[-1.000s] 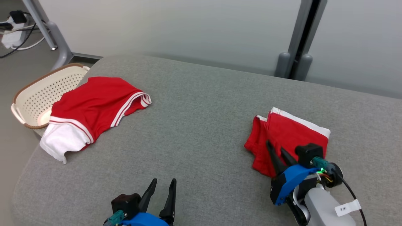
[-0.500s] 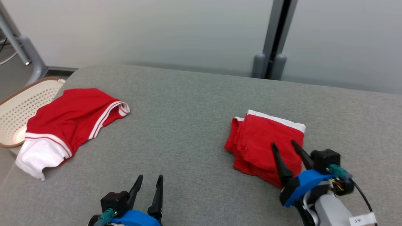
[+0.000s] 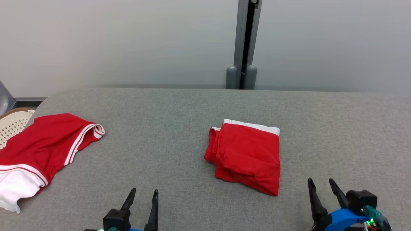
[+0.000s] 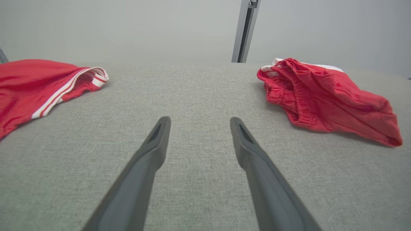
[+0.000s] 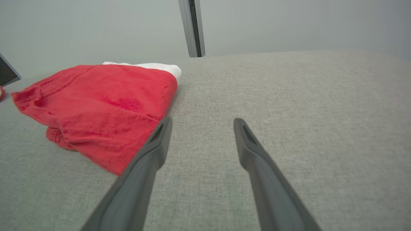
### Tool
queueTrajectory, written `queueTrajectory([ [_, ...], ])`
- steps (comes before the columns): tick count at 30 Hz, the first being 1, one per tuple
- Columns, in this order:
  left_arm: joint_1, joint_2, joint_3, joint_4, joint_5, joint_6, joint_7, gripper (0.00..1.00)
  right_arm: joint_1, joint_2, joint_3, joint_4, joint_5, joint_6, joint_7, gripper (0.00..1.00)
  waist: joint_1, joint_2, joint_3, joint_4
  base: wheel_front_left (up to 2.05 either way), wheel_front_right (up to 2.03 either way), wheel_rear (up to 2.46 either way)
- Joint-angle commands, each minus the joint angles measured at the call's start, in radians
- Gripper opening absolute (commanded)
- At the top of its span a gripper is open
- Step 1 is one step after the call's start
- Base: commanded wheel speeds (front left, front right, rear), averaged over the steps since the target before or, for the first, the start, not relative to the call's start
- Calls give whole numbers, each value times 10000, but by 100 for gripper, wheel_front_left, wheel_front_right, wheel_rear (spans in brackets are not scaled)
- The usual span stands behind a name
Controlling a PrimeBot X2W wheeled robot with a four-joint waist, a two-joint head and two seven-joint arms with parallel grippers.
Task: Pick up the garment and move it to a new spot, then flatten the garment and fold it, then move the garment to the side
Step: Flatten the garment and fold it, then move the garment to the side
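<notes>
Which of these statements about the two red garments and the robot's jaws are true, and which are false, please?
1. The folded red cloth garment with a white band lies on the grey fabric surface. True.
2. The right jaws are shut on it. False: they stand open, apart from it.
3. The spread red garment with white stripes lies to its left. True.
4. The folded garment sits in a basket. False: the cream perforated basket stands beyond the surface's left edge, while the garment lies mid-surface.
5. The left jaws stand open. True.
</notes>
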Motion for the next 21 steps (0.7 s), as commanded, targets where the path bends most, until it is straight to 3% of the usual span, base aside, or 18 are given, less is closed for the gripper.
queueTrajectory([
  [1, 160, 2, 63, -73, 101, 50, -47, 100, 221, -10, -10, 57, 57, 0, -32, 100, 0, 0, -89, -103, 0, 0, 0],
  [11, 478, -60, -47, -275, 351, 72, -47, 100, 564, -10, 247, 386, 338, 0, -32, 100, 0, 0, -97, -159, 0, 0, 0],
  [21, -2, -61, -408, -399, 42, -40, -47, 100, -1008, -14, 440, 1192, 272, 0, -33, 100, 0, 0, 718, 353, 0, 0, 0],
])
